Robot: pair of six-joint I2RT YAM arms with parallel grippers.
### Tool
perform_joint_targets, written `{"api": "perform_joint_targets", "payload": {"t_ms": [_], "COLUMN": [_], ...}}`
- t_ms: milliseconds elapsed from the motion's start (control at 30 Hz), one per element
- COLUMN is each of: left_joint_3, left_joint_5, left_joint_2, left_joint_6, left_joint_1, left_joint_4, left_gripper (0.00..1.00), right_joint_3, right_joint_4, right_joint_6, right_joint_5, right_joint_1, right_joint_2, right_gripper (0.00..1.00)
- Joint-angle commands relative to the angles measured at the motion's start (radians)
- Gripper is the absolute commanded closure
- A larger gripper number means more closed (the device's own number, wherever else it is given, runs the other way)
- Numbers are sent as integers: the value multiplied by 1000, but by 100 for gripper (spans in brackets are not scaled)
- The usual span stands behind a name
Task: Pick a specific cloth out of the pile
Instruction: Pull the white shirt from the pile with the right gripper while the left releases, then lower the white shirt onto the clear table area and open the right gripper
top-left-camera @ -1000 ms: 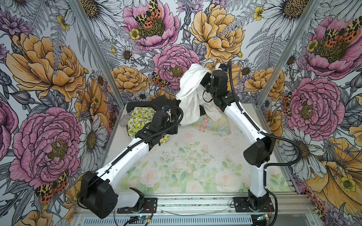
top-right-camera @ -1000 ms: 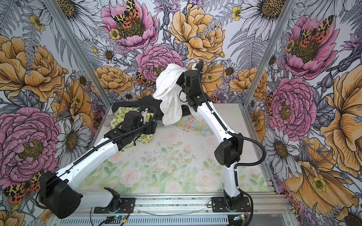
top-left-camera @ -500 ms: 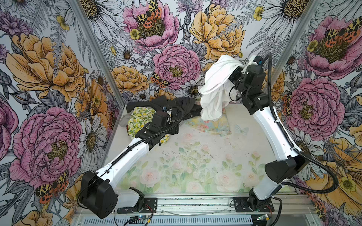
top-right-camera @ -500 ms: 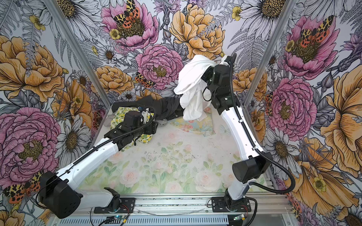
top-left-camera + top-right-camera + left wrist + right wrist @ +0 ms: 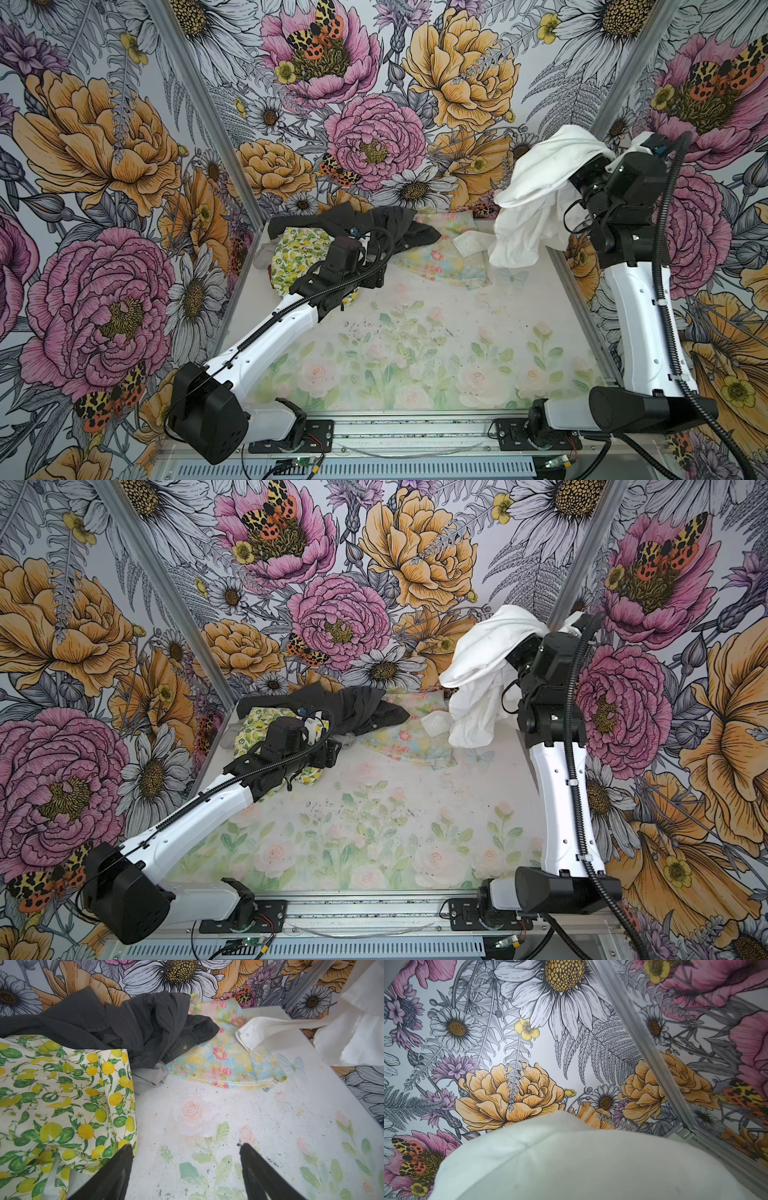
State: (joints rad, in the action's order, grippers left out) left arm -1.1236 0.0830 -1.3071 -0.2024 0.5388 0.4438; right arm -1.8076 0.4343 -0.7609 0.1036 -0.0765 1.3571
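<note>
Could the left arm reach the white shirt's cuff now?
Probably yes: the left gripper is open and empty, with only table and pastel floral cloth between it and the cuff.

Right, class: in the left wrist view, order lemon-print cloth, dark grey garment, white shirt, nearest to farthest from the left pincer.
1. lemon-print cloth: left, beside the left pincer.
2. dark grey garment: behind it.
3. white shirt: far right, lifted.
</note>
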Motion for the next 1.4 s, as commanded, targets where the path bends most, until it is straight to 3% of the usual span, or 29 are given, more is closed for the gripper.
{"api": "perform_joint_targets", "payload": {"t_ms": [0, 433, 667, 1100, 1367], "left_joint_3": [-2, -1, 3, 2, -2], "left_joint_5": [-35, -50, -43, -46, -52], "left_joint_2": [-11, -11, -1, -12, -34], "left_joint_6": [-5, -5, -1, 3, 6], "left_joint_1": [19, 60, 69, 80, 80], "left_joint_4": [-20, -19, -18, -17, -15], "left_gripper": [18, 18, 18, 18, 18], "right_joint_3": [35, 376, 512, 527, 386], "right_joint_4": [15, 26, 21, 20, 31], "right_joint_6": [34, 24, 31, 167, 210], "right_joint_5": [-47, -84, -65, 17, -22], "right_joint_1": [-33, -81, -80, -133, -155], "right_joint_2": [-79, -280, -259, 109, 431], "right_gripper": [100, 100, 100, 100, 100]}}
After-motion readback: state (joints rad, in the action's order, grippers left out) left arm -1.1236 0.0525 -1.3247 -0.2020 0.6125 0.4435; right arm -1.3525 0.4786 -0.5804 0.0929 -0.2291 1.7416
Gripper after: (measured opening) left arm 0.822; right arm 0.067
